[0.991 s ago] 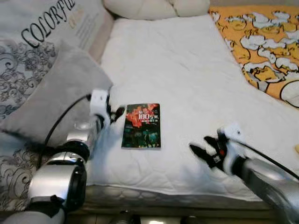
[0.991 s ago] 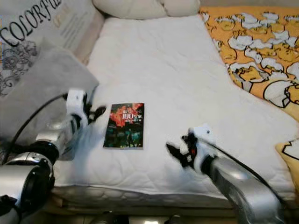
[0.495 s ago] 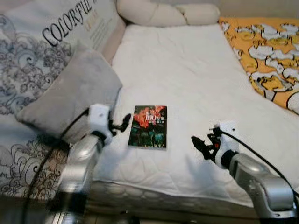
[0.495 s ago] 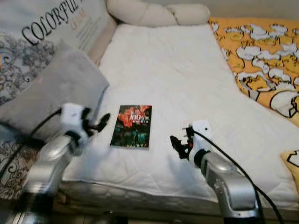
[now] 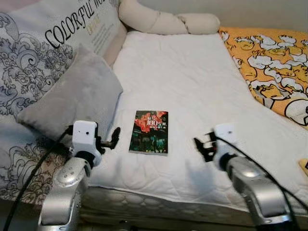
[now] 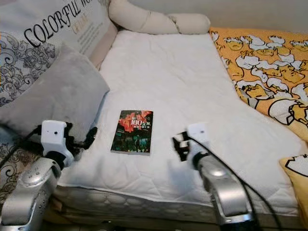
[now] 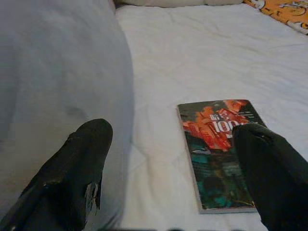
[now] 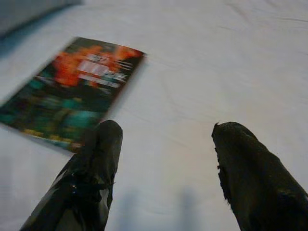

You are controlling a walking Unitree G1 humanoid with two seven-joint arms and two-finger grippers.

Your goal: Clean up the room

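Flat on the white bed (image 5: 192,77), near its front edge, lies a book (image 5: 149,132) with a dark cover (red and green, white print). Left gripper (image 5: 113,138) hovers just beside the book's left side, fingers spread wide and holding nothing, close to a grey pillow (image 5: 77,98) at the bed's left edge. Right gripper (image 5: 201,146) hovers above the sheet on the book's other side, apart from it, fingers also spread wide and empty. An orange patterned blanket (image 5: 269,62) covers the bed's right side. Cream pillows (image 5: 163,21) lie along the far edge.
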